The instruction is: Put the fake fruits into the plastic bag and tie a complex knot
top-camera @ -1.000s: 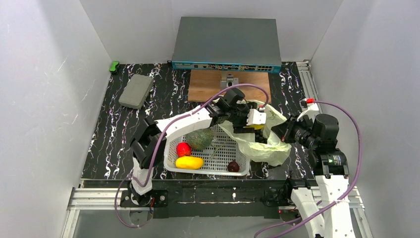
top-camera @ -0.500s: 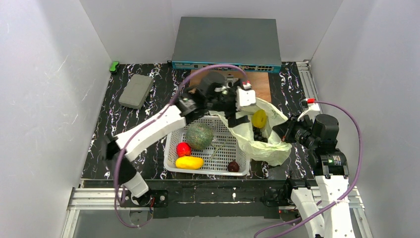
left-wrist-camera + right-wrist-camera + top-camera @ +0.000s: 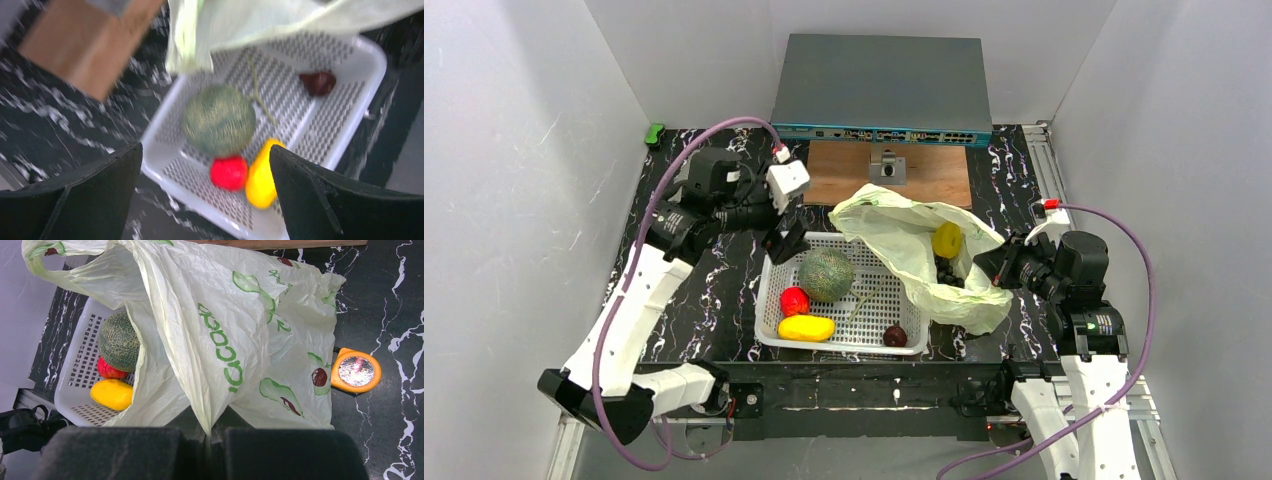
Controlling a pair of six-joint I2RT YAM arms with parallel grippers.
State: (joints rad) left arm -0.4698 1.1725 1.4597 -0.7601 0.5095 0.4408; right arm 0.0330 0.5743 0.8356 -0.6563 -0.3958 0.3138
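Bag (image 3: 924,255): lying right of centre, its mouth sagging over the upper right of the basket (image 3: 864,345).
Right gripper (image 3: 207,432): clenching the bag's edge, likely anchoring it for loading.
Left gripper (image 3: 205,150): spread and carrying nothing, hovering at the basket's upper-left corner.
Fruits: melon (image 3: 826,275), red fruit (image 3: 795,300), mango (image 3: 806,328) and plum (image 3: 895,336) sitting in the basket.
Change: the left arm is swinging left, away from the bag mouth.

Lab booth: white panel walls (image 3: 514,200), aluminium frame rails (image 3: 619,397), network switch (image 3: 881,85) (ports along its front)
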